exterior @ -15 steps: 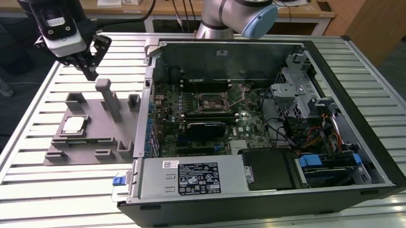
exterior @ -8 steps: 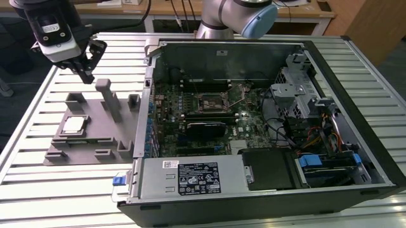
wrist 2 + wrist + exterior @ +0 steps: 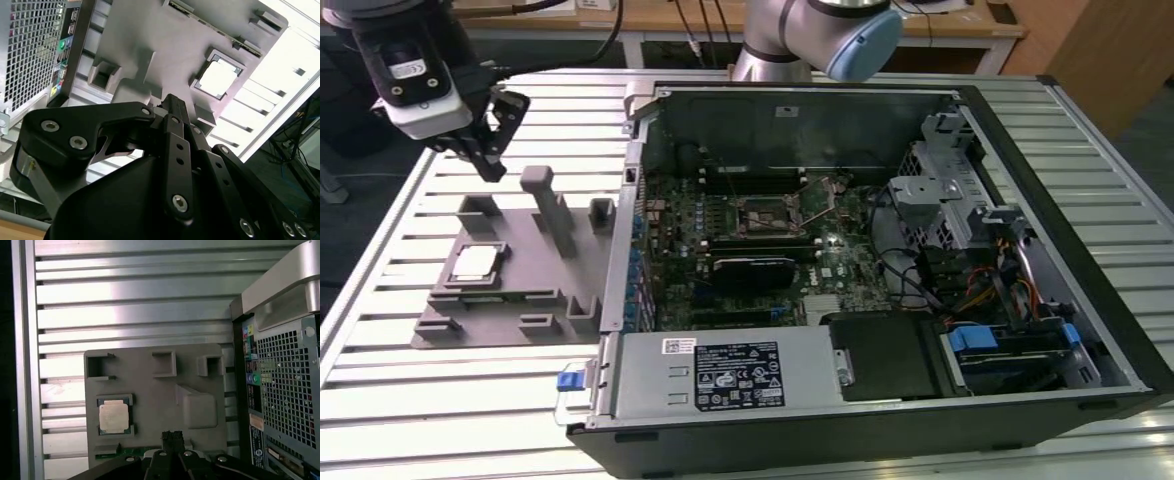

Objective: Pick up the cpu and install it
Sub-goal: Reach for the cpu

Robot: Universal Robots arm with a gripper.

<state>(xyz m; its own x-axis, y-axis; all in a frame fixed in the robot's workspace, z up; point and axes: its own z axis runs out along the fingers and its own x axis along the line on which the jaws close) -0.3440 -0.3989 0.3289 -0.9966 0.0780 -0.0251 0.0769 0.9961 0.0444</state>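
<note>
Gripper [image 3: 492, 170] is held well above the grey holder [image 3: 520, 285], fingers [image 3: 173, 107] apparently pressed together, nothing gripped. The cpu [image 3: 476, 262] is seated flat in a holder recess. Fingers should be centred squarely over its opposite edges before descent.

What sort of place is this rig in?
Probably a robotics lab bench set up for PC assembly: a slatted aluminium table, an open computer case with its motherboard exposed, and a grey fixture holding the cpu.
</note>
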